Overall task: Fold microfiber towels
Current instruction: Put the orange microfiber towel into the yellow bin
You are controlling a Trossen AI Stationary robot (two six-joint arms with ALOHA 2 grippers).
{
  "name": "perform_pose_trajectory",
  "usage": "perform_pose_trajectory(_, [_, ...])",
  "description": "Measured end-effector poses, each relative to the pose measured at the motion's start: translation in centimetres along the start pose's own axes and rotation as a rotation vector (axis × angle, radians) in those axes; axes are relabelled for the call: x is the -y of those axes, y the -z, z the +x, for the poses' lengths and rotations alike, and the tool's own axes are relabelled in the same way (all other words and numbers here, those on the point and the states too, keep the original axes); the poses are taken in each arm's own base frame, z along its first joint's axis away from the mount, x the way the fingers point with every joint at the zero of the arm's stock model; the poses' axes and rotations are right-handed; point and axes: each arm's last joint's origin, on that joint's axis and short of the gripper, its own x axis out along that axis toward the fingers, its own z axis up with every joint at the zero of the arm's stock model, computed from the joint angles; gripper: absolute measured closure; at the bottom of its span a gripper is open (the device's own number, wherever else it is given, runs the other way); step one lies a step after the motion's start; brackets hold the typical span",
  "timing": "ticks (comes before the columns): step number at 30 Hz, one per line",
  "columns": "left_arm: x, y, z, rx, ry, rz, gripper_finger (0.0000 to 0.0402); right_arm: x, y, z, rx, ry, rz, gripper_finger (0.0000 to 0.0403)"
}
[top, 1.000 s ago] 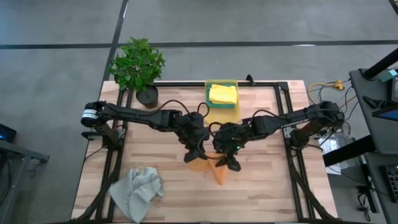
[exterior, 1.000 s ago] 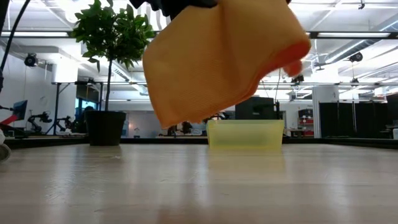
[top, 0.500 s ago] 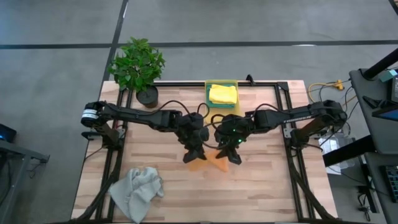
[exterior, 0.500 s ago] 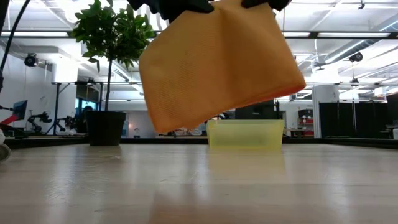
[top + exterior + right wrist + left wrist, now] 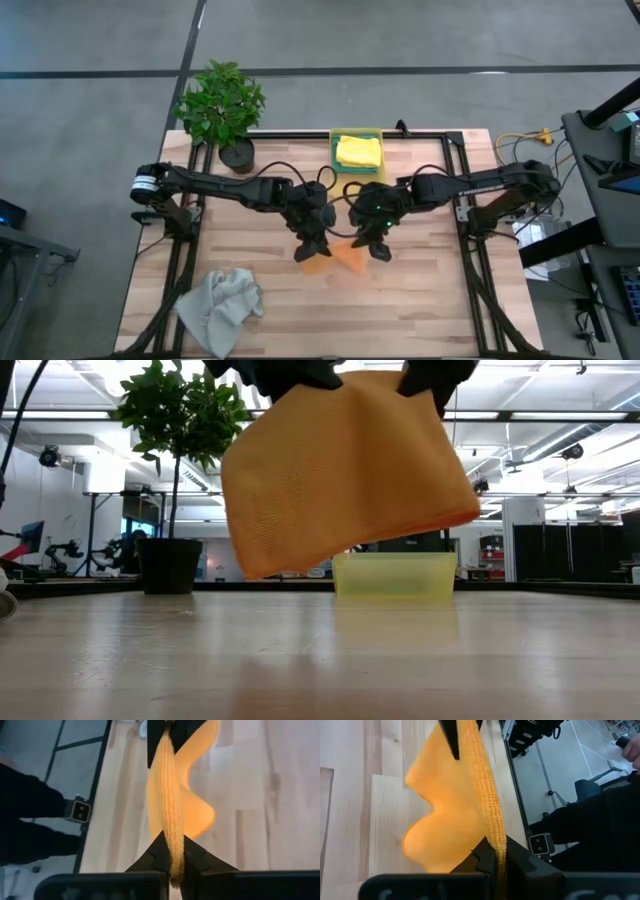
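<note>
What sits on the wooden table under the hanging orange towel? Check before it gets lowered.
Nothing visible. The orange microfiber towel hangs from both hands above bare wooden table; the yellow plastic bin stands farther back, and the crumpled grey towel lies off near the left front corner.

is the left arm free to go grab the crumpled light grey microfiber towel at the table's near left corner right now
Probably not yet. The left gripper is shut on the orange microfiber towel, held up over the table together with the right gripper. The path to the crumpled light grey microfiber towel looks unobstructed, but it would have to let go first.
</note>
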Motion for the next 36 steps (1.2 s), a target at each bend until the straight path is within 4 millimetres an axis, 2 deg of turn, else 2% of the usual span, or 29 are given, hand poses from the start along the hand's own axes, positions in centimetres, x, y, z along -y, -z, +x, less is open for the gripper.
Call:
perform_pose_trajectory(10, [-0.5,0.4,0.2,0.009,-0.056,0.046,0.0396,-0.3,0.0,-1.7,0.054,0.105,-0.035,0.0394])
perform_pose_trajectory(18, [-1.0,1.3,0.5,-0.057,-0.130,0.030,0.0315,-0.4,0.6,-2.4,0.014,0.116,-0.015,0.0394])
perform_pose_trajectory(21, [-1.3,1.5,0.7,-0.075,-0.148,0.022,0.0302,-0.6,0.6,-2.9,0.034,0.112,-0.018,0.0394])
perform_pose_trajectory(25, [-1.6,1.7,1.1,-0.092,-0.152,0.031,0.0320,-0.8,0.7,-3.6,0.047,0.145,-0.020,0.0394])
perform_pose_trajectory(29, [-1.6,1.7,1.1,-0.088,-0.169,0.044,0.0380,-0.6,1.1,-4.3,0.038,0.206,-0.017,0.0394])
perform_pose_trajectory(31, [-1.7,1.6,1.0,-0.076,-0.224,0.058,0.0394,-0.4,1.4,-4.6,0.025,0.263,-0.008,0.0394])
perform_pose_trajectory(36, [-1.7,0.4,0.1,-0.013,-0.467,0.110,0.0400,0.2,2.0,-5.3,0.004,0.485,0.021,0.0394])
